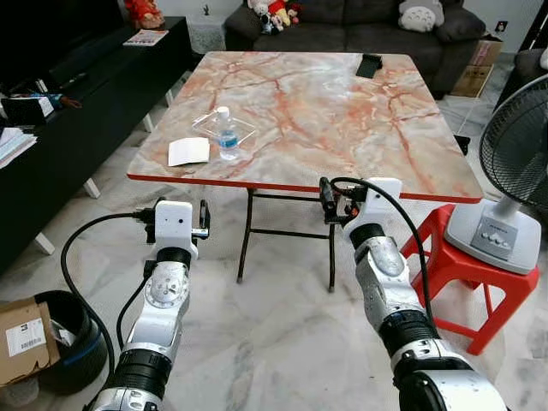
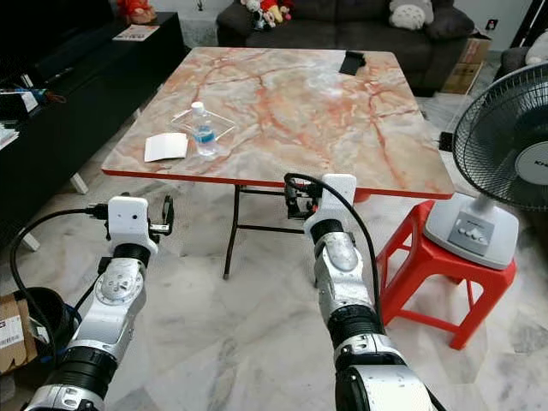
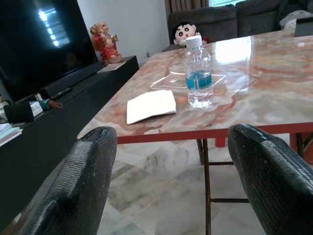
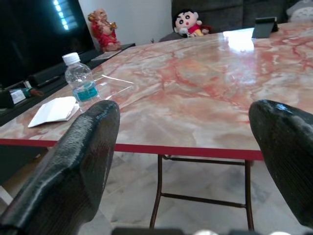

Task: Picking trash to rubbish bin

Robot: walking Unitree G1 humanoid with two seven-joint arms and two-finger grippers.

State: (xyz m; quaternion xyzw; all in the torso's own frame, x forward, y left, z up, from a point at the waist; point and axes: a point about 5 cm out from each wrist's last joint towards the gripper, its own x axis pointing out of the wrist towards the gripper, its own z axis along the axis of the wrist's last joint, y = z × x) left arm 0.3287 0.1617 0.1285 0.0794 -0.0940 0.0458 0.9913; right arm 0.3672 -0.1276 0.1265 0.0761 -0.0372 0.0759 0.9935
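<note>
From my head, the upright bottle stands near the table's left front corner, closer to my left gripper than my right gripper; both wrist views show fingers spread, bottle ahead.

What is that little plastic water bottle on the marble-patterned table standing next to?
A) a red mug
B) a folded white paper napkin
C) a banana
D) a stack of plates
B: the water bottle stands upright near the table's front left corner, with a folded white napkin lying flat just beside it and a clear plastic sheet under and behind it.
</note>
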